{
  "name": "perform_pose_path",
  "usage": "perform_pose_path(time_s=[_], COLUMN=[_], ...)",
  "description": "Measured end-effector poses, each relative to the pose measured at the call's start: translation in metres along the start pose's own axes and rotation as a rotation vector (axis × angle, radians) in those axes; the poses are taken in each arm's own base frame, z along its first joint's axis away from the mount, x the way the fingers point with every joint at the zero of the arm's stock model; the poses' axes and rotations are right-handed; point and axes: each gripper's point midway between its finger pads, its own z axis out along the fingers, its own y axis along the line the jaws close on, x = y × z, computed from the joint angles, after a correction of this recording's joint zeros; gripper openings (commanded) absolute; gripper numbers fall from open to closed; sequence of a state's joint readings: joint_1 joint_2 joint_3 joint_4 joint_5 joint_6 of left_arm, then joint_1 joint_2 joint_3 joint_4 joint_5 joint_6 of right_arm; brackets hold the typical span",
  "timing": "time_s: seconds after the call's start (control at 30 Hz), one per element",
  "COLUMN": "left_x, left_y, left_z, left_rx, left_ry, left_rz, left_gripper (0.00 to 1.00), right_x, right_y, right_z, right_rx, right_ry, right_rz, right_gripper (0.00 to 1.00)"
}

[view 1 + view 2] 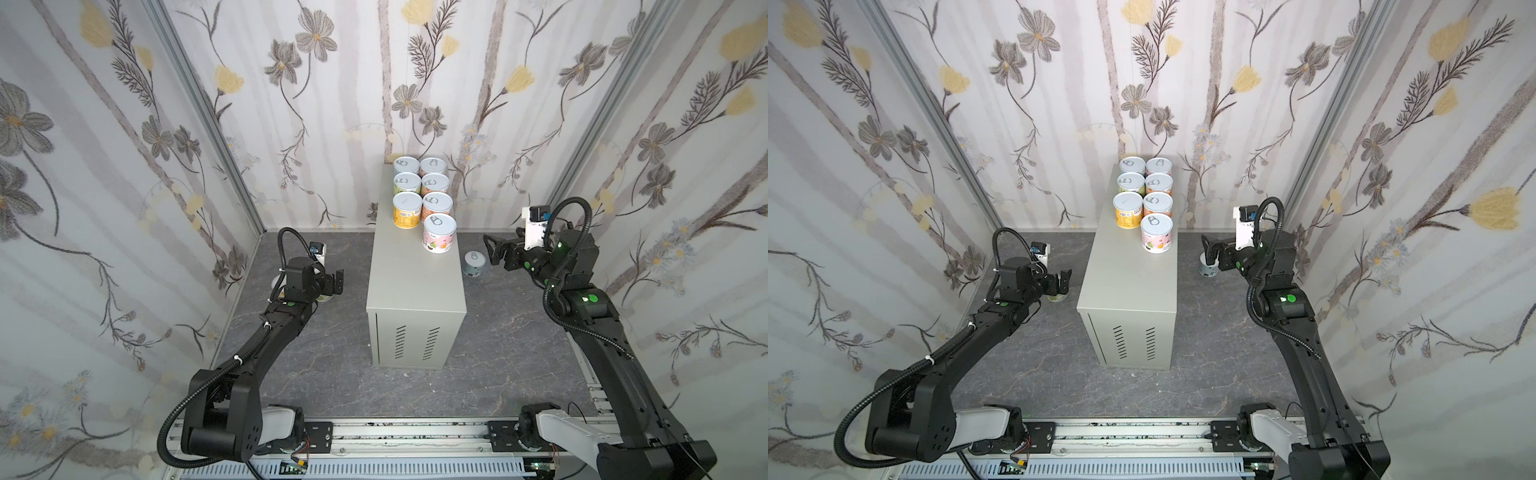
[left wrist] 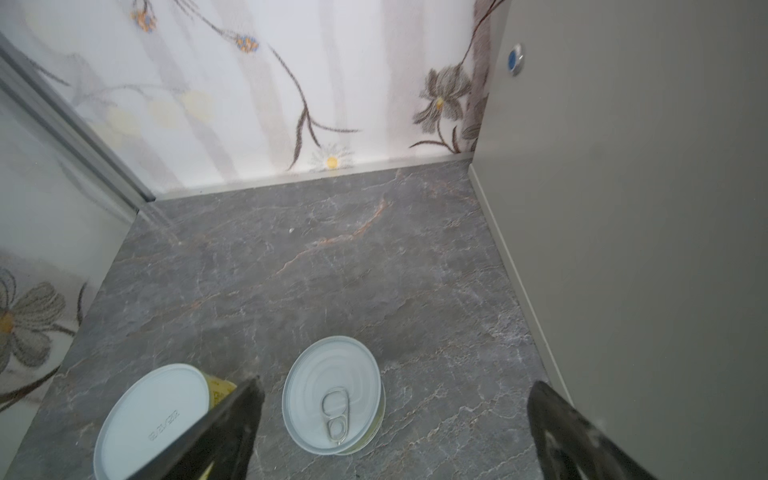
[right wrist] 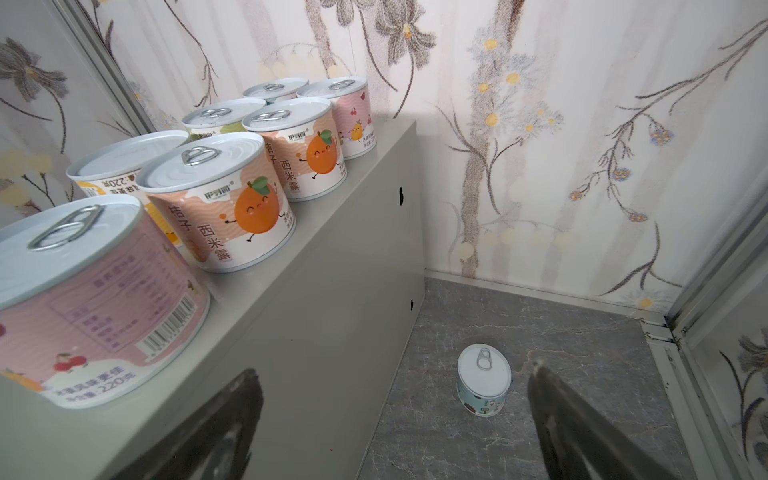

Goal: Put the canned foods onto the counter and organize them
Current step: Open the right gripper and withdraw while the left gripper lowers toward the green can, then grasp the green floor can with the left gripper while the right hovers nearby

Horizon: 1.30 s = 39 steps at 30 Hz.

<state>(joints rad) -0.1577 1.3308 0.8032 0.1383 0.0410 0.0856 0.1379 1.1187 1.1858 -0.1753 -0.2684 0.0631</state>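
Seven canned foods [image 1: 439,237], white lids, pastel labels, two columns at counter [image 1: 411,286] back edge. Left gripper [image 1: 334,284], right gripper [image 1: 491,250]: wide open, empty.

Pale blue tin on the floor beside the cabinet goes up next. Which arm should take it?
Right. The right hand is open and hangs near the pale blue tin, on its side of the counter. The left hand is beyond the counter, which would likely block its reach.
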Motion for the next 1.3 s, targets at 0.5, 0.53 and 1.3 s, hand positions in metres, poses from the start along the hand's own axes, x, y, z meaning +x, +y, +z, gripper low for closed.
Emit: perform_pose_path(time_s=[0.5, 0.53, 1.3], left_x=[0.056, 0.058, 0.065], left_y=[0.018, 0.019, 0.034], left_z=[0.073, 0.076, 0.091], left_rx=[-0.106, -0.112, -0.17], left_ry=[0.255, 0.266, 0.313], left_rz=[-0.059, -0.058, -0.054], left_gripper=[1.0, 1.0, 1.0], right_x=[0.02, 0.022, 0.057], right_y=[-0.008, -0.009, -0.023], right_z=[0.04, 0.041, 0.076], right_rx=[-0.033, -0.032, -0.062], right_ry=[0.057, 0.06, 0.145], right_rz=[0.018, 0.019, 0.057], right_gripper=[1.0, 1.0, 1.0])
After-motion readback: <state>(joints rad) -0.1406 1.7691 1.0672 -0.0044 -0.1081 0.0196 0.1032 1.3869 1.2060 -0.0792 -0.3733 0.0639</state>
